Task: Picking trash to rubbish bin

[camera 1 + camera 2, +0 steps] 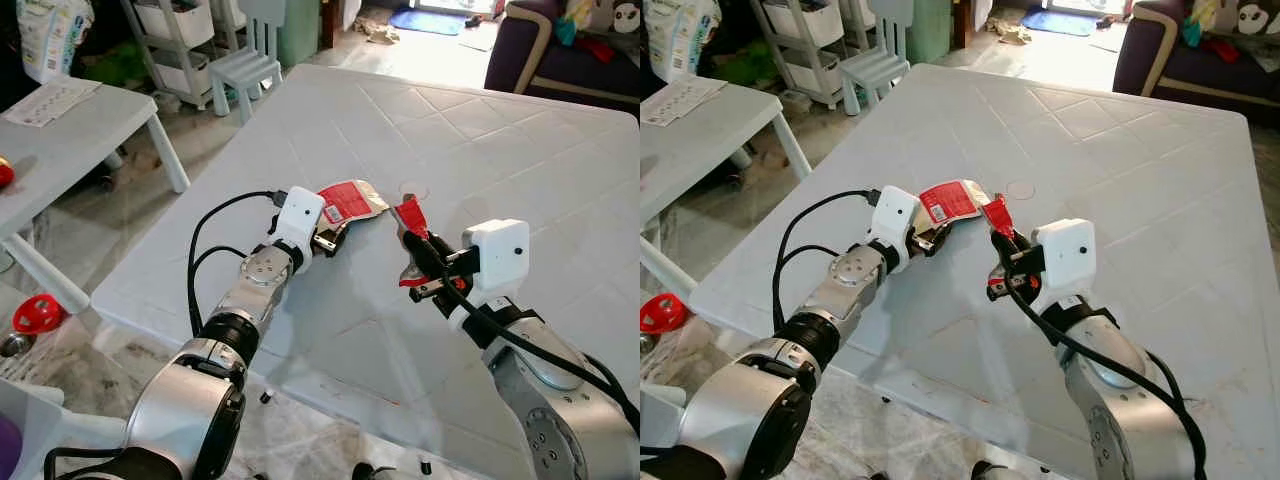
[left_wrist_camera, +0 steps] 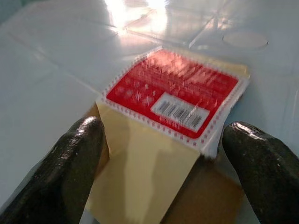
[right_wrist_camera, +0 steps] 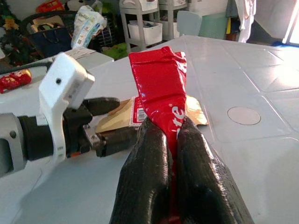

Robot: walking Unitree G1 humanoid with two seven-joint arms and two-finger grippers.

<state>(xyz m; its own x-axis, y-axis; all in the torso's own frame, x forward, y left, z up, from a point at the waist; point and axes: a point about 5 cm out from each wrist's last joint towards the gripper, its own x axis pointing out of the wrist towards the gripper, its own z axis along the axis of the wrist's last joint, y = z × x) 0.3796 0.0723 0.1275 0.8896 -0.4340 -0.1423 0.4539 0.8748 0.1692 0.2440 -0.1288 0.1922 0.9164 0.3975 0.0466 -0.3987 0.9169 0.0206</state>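
Nearest to us, our right gripper (image 1: 425,262) is holding a red wrapper (image 3: 161,88) well above the desk (image 1: 520,150), its 2 fingers (image 3: 145,182) clenched on the lower part of the strip while the rest is standing up between them. We are judging this wrapper to be thin, glossy film: very light, limp, creased along its length and likely slippery, so a pinch across its width, as now, seems the safest hold.

A little further out, our left gripper (image 1: 322,240) is reaching to the second piece of trash, a flat packet (image 2: 182,100) lying on the desk. Its 2 fingers (image 2: 77,158) are spread apart, 1 on each side of the packet's near edge, not yet closing on it. The packet is looking like stiff tan paper or card with a red printed label and a barcode, rectangular and slightly curled at 1 corner. We are expecting it to be light but flat against the surface, so taking it by the raised near edge should be easier than from above.

The desk itself is white moulded plastic with a diamond grid pattern and a round capped hole (image 1: 412,188) just beyond the packet. Further off, a small white chair (image 1: 245,65) and shelving are standing on the tiled floor. We are seeing no rubbish bin that we can identify.
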